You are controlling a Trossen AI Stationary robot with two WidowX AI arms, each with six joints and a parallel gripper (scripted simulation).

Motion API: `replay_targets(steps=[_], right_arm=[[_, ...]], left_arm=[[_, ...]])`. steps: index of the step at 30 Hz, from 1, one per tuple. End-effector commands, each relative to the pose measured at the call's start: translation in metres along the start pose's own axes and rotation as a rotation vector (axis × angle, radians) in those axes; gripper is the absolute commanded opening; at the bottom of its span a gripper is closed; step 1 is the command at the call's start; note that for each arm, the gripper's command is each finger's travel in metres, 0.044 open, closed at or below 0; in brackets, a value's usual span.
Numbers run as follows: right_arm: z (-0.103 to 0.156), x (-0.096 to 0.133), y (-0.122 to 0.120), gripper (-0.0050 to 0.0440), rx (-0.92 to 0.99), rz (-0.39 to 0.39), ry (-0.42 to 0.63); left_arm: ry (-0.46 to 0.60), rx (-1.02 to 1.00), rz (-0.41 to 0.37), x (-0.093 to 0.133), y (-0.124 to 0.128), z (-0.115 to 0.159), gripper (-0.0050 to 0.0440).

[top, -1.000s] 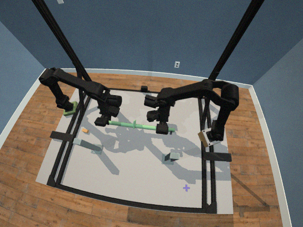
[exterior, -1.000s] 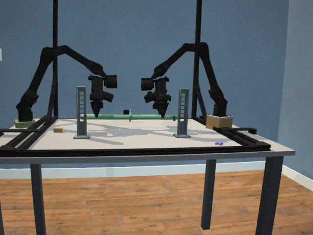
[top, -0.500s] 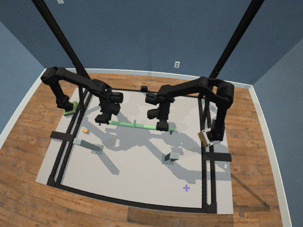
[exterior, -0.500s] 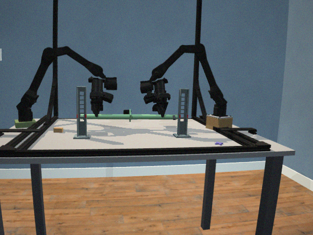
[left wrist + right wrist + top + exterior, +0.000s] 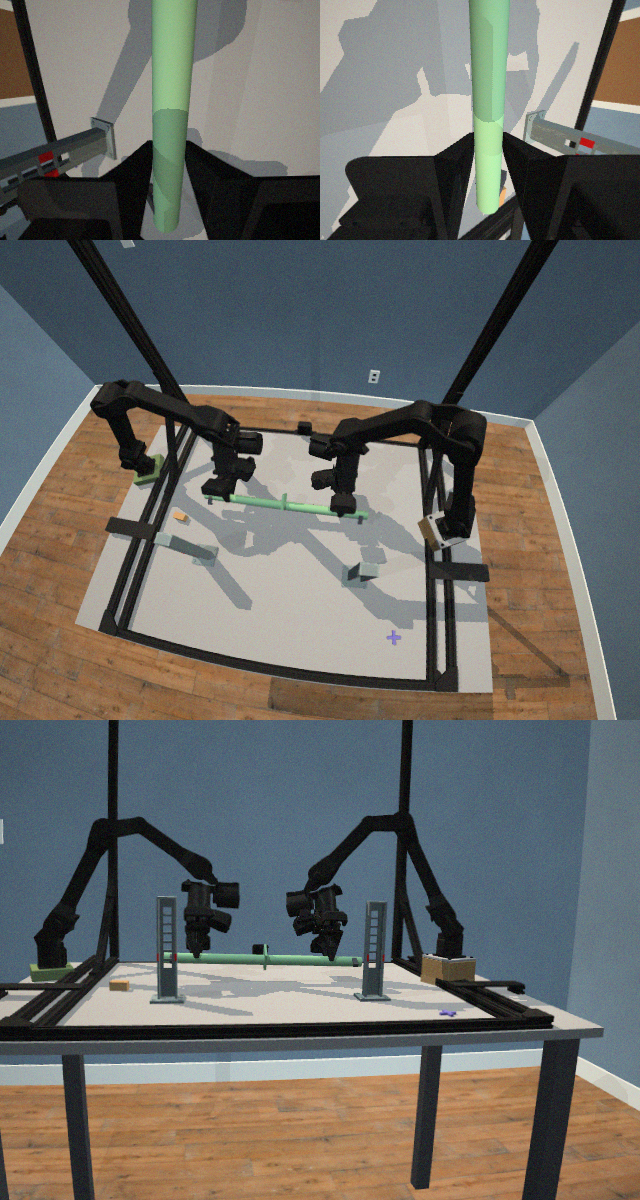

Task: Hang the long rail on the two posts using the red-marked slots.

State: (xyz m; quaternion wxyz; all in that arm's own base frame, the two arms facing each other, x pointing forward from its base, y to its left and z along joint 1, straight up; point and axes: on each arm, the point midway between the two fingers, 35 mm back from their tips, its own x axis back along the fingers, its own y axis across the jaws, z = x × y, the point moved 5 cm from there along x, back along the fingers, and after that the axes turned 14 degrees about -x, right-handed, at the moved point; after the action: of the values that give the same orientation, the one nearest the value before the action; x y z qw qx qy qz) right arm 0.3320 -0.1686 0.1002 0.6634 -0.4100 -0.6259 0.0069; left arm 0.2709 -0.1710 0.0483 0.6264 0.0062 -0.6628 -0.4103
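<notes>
The jaws of the left gripper [image 5: 342, 512] [image 5: 331, 958] [image 5: 169, 145] are clenched on the long green rail [image 5: 310, 508] [image 5: 294, 959] [image 5: 172, 60] [image 5: 488, 60], near one end. The right gripper [image 5: 219, 496] [image 5: 196, 956] [image 5: 487, 136] grips it near the other end. Both pairs of jaws are open just as wide as the round rail, with one finger on each side. A flat green fin [image 5: 284, 500] [image 5: 265, 957] sticks out at the rail's middle. The rail is off the posts, on the arms' side of them. The gray post by the right arm [image 5: 186, 545] [image 5: 166, 983] [image 5: 550, 132] and the gray post by the left arm [image 5: 368, 570] [image 5: 373, 983] [image 5: 85, 142] stand upright on the table [image 5: 268, 601] [image 5: 310, 1044], and both have red marks. A small orange block [image 5: 179, 516] [image 5: 118, 985] [image 5: 503, 196] sits near the right arm's post. A purple cross [image 5: 393, 637] [image 5: 447, 1012] lies nearer the left arm's post.
</notes>
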Motion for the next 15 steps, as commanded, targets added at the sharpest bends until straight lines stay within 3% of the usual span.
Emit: replay_targets(steps=[1, 15], right_arm=[[-0.003, 0.0, 0.0, 0.0, 0.017, 0.011, 0.02], [-0.007, 0.0, 0.0, 0.0, 0.055, 0.014, 0.078]], left_arm=[[-0.022, 0.017, -0.011, -0.008, -0.006, 0.0, 0.0], [-0.077, 0.056, -0.013, -0.026, -0.018, 0.002, 0.0]])
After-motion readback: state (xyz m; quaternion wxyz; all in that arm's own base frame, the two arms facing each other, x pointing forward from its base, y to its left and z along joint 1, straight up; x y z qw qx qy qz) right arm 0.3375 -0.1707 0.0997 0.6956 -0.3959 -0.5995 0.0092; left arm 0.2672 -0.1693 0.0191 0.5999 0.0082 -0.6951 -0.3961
